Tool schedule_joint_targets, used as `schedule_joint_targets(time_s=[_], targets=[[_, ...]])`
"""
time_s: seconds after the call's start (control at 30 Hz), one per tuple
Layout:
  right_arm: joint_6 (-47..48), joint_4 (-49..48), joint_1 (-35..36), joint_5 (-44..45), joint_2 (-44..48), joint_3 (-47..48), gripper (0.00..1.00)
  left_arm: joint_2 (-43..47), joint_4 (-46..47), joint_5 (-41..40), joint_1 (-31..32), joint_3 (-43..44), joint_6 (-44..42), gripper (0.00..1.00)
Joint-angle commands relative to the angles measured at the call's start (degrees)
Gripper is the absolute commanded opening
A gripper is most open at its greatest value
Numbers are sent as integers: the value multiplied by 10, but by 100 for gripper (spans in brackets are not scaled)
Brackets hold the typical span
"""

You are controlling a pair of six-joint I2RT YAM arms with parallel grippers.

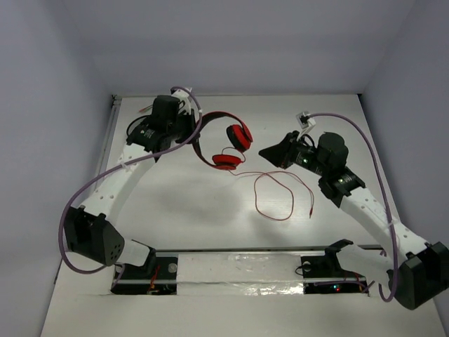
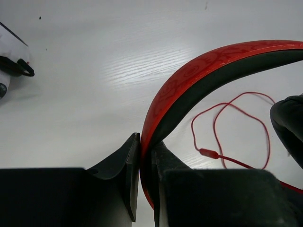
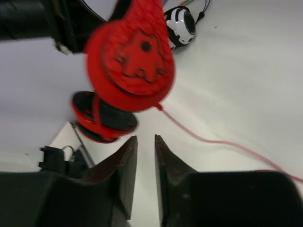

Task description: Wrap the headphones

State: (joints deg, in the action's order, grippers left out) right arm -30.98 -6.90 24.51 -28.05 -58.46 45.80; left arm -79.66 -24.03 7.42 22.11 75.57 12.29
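Clamped tight in the left gripper at one side of the black-lined band: red over-ear headphones, jaws pressed flat against both faces of the arch, presumably to hold the frame steady as an anchor while the other arm does the winding. Positioned toward the far middle of the white wood-grain table, band rising out of the grip, the two round red earcups stacked one above the other; the lower one hangs clear of the surface. Trailing from the cups toward the near right: a long thin red cable, slack in a loose open loop on the tabletop, with no turn laid on band or cups yet by the look of it. Poised just beside the cups: the right gripper, jaws a narrow slit apart with nothing between them, pointed close to where the cord leaves the cup. Likely lined up to pick the cable near its root, so that the first wrap starts short and taut rather than dragging the whole loop. Beyond the red pair, well apart from the work: a black-and-white speaker, no part of this job.
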Motion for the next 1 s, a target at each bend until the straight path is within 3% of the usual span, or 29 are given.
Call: schedule_joint_targets(time_s=[0.0,0.1,0.13,0.2,0.23,0.33,0.7,0.97], targets=[[92,-57,5,-26,-39,34,29,-1,-19,43,-5,112,26,0],[97,-98,5,-52,-68,15,45,-31,-75,7,-5,208,4,0],[98,-103,5,-81,-72,10,55,-36,-81,9,-10,227,3,0],[82,-154,5,-93,-82,-15,67,-47,-87,46,-10,269,6,0],[73,-176,5,-84,-88,-24,78,-52,-86,71,-10,280,9,0],[63,-224,5,-93,-120,-33,91,-71,-95,97,-10,324,11,0],[96,-227,5,-69,-231,13,97,-77,-105,146,-21,391,28,0],[58,-305,5,-127,-275,-15,89,-93,-96,201,-32,429,54,0]])
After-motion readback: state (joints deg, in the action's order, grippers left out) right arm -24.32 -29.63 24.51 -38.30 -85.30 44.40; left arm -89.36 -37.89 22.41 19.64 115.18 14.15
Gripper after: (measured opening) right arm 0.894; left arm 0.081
